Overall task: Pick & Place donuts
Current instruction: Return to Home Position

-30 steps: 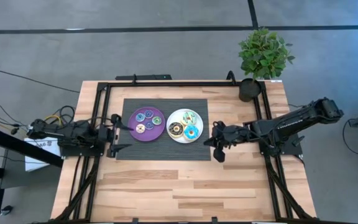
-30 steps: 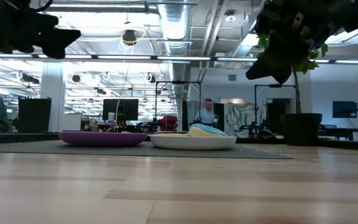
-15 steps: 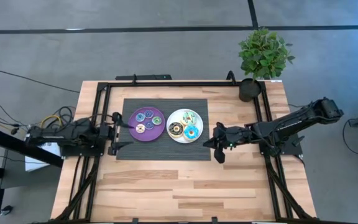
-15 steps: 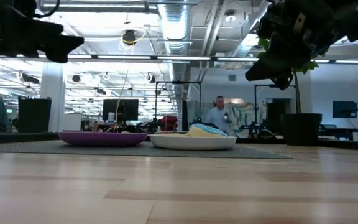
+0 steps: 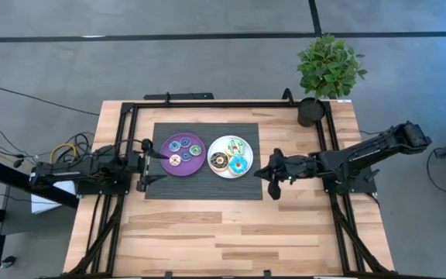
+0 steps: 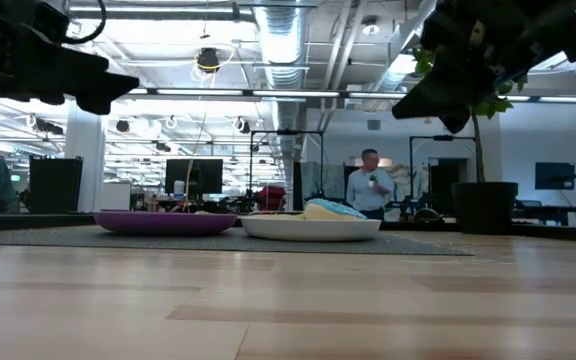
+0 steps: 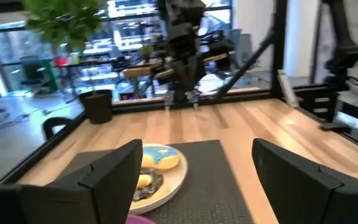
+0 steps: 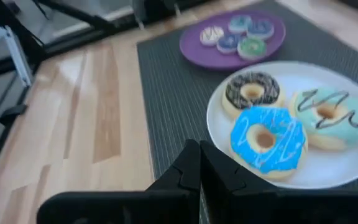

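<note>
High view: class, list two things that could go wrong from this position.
1. The open left gripper sits close beside the purple plate; a sideways swing could shove it.
2. The shut right gripper hangs near the white plate, where the blue donut lies by the rim; a bump might knock it off.

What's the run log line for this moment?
donuts: on purple plate and white plate | left gripper: open, raised beside purple plate | right gripper: shut, raised beside white plate | holding: nothing
</note>
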{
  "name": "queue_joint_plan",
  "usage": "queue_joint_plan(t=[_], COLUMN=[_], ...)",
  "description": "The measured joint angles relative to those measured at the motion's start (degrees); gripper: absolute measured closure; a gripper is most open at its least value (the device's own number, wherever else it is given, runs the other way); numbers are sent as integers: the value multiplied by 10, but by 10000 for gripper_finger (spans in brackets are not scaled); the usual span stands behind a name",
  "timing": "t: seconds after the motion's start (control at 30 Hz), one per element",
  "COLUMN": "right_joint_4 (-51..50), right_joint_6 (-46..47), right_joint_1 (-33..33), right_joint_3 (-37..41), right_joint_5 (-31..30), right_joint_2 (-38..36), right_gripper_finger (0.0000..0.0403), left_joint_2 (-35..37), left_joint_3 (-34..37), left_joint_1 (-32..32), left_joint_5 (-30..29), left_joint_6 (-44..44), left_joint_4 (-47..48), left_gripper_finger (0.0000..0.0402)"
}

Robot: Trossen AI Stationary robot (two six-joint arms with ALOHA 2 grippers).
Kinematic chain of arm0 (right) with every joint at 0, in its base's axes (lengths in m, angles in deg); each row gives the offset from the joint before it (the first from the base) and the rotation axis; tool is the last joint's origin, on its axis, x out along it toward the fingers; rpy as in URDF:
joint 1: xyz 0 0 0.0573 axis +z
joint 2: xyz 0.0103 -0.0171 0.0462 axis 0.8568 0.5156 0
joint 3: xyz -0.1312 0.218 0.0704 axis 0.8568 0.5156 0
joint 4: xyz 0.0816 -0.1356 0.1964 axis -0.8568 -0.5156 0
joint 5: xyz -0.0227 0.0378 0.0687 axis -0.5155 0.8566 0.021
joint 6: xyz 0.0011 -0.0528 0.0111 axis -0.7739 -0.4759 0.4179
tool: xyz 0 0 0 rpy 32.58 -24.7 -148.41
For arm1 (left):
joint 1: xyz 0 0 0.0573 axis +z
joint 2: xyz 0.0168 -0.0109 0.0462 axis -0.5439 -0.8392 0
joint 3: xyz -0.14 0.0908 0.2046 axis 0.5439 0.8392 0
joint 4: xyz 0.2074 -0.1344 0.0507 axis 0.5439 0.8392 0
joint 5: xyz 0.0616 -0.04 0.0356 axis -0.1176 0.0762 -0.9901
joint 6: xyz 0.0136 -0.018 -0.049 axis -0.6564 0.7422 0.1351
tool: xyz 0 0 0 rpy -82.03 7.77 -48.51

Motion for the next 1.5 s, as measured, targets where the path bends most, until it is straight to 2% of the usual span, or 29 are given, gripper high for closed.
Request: queue_joint_plan(t=[0.13,0.3,0.53,0.7,0.9,1.17,1.4,1.5], right_joint_4=[55,117,173,232,256,144,-66,-65], right_joint_6=[-4,-12,-63,-77,-70,-97,-100,-136], right_joint_1=[0,-8,-71,-108,-117,-99,-101,-103], right_joint_3=[47,111,167,216,280,285,284,281], right_joint_5=[-13,-2,113,126,126,125,116,96], right_joint_2=[-37,-83,-130,-176,-258,-414,-605,-649], right_gripper_finger=[403,403,403,403,403,403,403,403], left_joint_2=[-5,-7,-7,-7,-7,-7,-7,-7], left_joint_3=[0,1,1,1,2,2,2,3], left_joint_1=[0,0,0,0,0,0,0,0], left_joint_5=[-42,-65,-73,-73,-73,-73,-73,-73], left_joint_6=[46,112,116,116,116,116,116,116], left_joint_4=[8,12,14,14,14,14,14,14], left_gripper_finger=[104,104,104,104,104,104,104,104])
